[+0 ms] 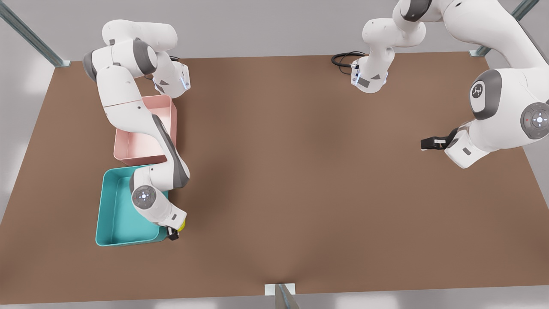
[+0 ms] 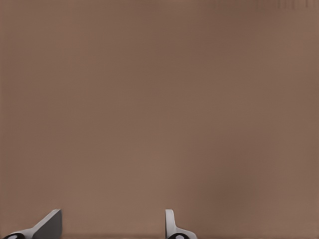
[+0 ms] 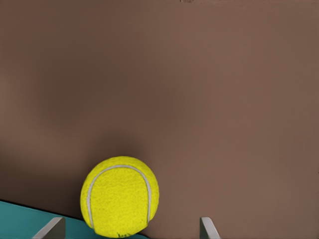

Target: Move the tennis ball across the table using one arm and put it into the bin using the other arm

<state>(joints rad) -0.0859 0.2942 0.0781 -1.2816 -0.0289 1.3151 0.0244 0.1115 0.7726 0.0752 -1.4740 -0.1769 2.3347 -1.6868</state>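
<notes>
The tennis ball [image 1: 182, 225] is yellow-green and shows beside the near corner of the teal bin [image 1: 116, 206], on the front view's left. My right gripper [image 1: 173, 234] hangs at that corner. In the right wrist view the tennis ball [image 3: 119, 199] lies between the spread fingers of my right gripper [image 3: 130, 222], neither finger touching it, with a strip of the bin [image 3: 30, 219] beside it. I cannot tell if the ball rests on the brown table [image 1: 300, 171] or hangs above it. My left gripper [image 1: 425, 143] waits open and empty over the table at the front view's right; my left gripper [image 2: 112, 219] looks down on bare tabletop.
A pink tray [image 1: 137, 146] stands just behind the bin, partly covered by the right arm. A black cable [image 1: 343, 58] loops at the far edge near the left arm's base. A metal post [image 1: 281, 294] stands at the near edge.
</notes>
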